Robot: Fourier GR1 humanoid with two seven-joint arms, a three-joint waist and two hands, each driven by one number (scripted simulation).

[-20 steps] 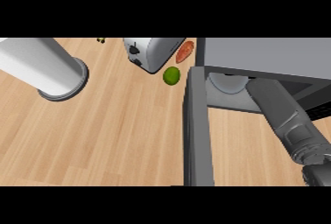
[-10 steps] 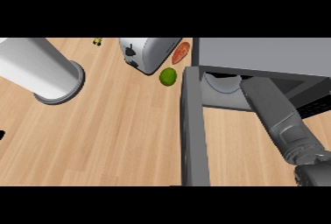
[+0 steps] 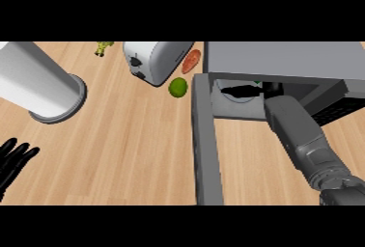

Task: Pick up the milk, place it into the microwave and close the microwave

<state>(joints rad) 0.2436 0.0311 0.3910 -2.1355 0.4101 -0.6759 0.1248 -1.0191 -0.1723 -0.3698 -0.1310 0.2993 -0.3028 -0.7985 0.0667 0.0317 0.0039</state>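
The milk cannot be made out; the right hand (image 3: 241,90) reaches inside the open microwave (image 3: 285,58) over its pale turntable (image 3: 230,99), a dark shape whose fingers' state I cannot tell. The microwave's door (image 3: 204,144) stands swung out across the table (image 3: 121,144). Beyond it lie a lime (image 3: 177,87) and a toaster (image 3: 153,60), a white cylinder (image 3: 35,84) stands at the far left, and the left hand (image 3: 13,161) rests open at the left edge, fingers straight.

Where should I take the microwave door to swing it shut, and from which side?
Probably the door at its free end, nearest the lower edge, pushed from the left with the open left hand: it stands edge-on, hinged at the microwave. The right forearm crosses the opening.
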